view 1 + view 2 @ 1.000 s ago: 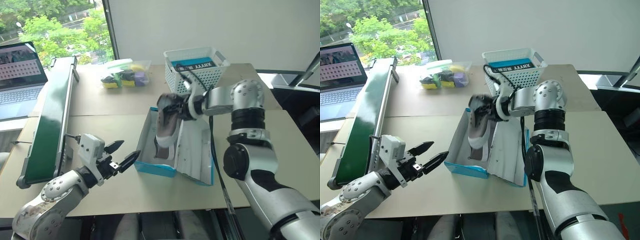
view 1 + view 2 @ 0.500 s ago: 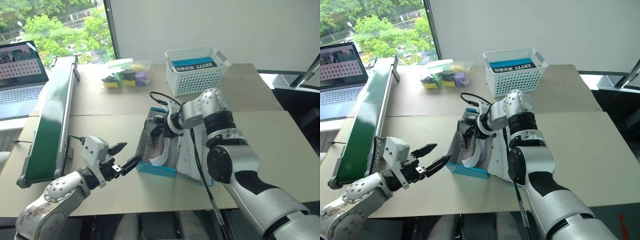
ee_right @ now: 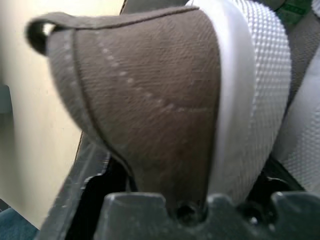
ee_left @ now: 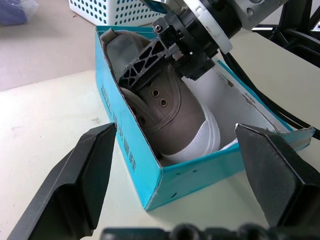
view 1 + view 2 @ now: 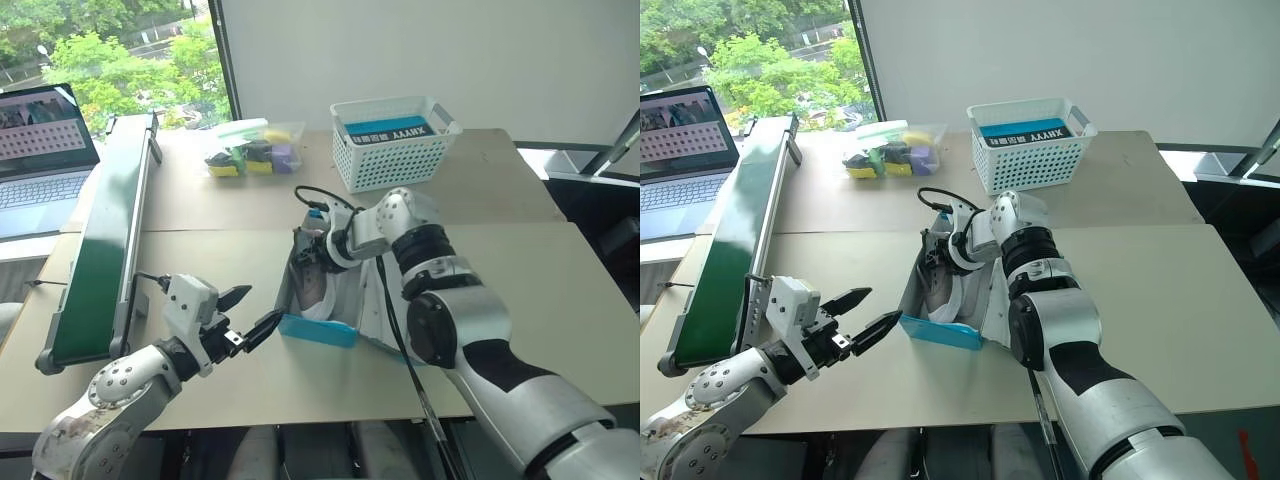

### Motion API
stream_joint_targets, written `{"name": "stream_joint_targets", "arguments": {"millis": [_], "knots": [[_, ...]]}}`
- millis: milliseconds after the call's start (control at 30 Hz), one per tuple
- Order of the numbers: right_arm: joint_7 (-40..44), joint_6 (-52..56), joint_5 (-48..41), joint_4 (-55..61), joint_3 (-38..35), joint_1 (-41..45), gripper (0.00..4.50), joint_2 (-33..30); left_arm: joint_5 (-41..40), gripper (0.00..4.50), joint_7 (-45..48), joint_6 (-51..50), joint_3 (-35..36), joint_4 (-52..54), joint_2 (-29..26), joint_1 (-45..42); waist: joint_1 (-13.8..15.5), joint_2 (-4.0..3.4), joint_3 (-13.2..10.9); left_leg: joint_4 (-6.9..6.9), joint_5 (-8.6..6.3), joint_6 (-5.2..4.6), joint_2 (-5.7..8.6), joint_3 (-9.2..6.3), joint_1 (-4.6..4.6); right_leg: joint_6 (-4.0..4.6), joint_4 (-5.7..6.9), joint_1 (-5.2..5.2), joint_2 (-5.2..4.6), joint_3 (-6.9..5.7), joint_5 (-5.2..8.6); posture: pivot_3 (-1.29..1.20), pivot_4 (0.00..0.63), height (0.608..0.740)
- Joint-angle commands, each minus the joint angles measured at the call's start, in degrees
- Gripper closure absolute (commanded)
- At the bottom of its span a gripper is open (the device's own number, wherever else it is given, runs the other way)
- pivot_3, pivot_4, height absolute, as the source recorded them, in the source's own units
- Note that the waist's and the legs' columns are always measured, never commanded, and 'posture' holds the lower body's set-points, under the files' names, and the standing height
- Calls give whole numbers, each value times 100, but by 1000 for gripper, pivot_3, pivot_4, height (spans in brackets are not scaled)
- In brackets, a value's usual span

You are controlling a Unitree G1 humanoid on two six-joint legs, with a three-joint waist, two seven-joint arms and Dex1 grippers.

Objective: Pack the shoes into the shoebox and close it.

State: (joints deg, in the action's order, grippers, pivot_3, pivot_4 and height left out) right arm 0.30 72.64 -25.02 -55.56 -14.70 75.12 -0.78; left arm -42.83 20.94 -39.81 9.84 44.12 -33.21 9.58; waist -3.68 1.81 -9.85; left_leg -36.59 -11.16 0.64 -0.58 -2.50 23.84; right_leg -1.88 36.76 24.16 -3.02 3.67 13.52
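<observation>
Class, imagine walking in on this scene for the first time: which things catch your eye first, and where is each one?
The bright blue shoebox stands open on the beige table, with a grey sneaker lying inside against its left wall. The right pincer reaches down into the box at the shoe's heel. The left pincer hovers open just left of the box, and a white lattice basket sits farther back.

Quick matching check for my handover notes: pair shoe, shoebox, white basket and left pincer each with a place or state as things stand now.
Things:
1. shoe
2. shoebox
3. white basket
4. left pincer

Places or states:
A. at the table's far side, beyond the box
B. open, beside the box, holding nothing
C. inside the box, white toe toward the near end
D. lid open, on the table

Pairs: 1-C, 2-D, 3-A, 4-B
</observation>
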Motion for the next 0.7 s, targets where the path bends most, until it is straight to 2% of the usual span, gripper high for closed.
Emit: {"name": "stream_joint_targets", "arguments": {"millis": [33, 333, 467, 567, 700], "knots": [[-37, 114, -64, 652, -222, 138, 31, -168, 42, 471, 75, 88, -25, 57, -6, -86, 0, 0, 0, 0, 0, 0, 0, 0, 0, 0, 1, 1, 0, 0, 0, 0, 150, 738], [352, 556, -255, 2740, -27, -234, 31, -311, 40, 471, 172, 44, 6, -27, -61, -172, -22, -1, -1, 8, 0, 0, -3, 0, 11, 0, -2, 14, 1, 1, 0, 0, 150, 738], [1136, -334, -171, 3518, 473, -619, 31, -498, 55, 471, 200, 9, -31, -89, -91, -265, -24, -1, -1, 9, 0, 0, -4, 0, 11, 0, -2, 14, 3, 1, 0, 0, 150, 738], [1310, -546, -148, 3741, 552, -809, 731, -512, 70, 471, 219, -2, -35, -114, -101, -293, -28, -1, -1, 9, 0, 0, -4, 2, 10, 0, -1, 14, 2, 2, 0, 0, 150, 738], [2000, -1140, 73, 4149, 1366, -1196, 2044, -690, 79, 471, 246, -18, -17, -153, -115, -341, -26, -1, -1, 9, 0, 0, -6, 2, 10, 1, 0, 15, 3, 2, 0, 0, 150, 738]]}}
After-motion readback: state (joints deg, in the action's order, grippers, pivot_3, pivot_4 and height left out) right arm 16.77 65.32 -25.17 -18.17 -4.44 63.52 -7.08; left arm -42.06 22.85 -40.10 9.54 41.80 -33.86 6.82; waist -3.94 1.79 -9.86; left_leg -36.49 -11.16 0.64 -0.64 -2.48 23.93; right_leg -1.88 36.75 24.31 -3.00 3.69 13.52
